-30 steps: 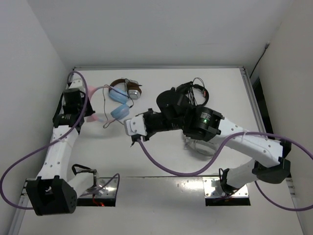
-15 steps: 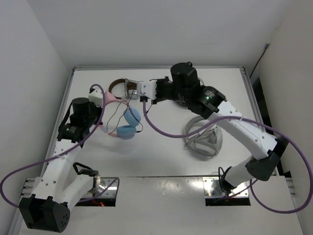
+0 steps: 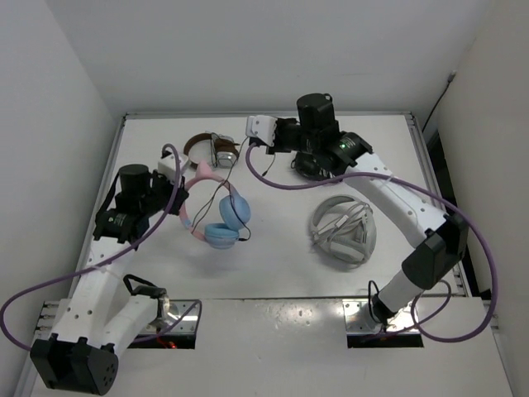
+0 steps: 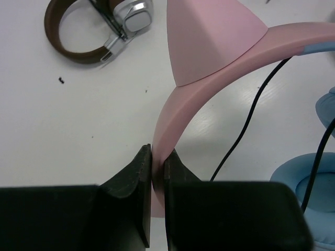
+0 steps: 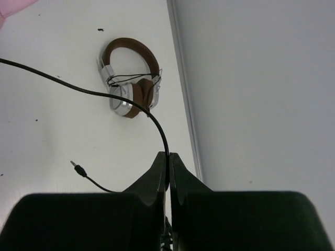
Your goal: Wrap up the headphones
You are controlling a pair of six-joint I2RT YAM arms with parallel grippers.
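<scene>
nearer the back wall than before, right gripper pinches cable; left gripper pinches headphones.

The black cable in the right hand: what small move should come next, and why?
Probably bring the right hand toward the earcups, laying the cable around the pink headband. The right hand pinches the cable far from the headphones, the cable runs slack between, and the left hand clamps the headband steady.
</scene>
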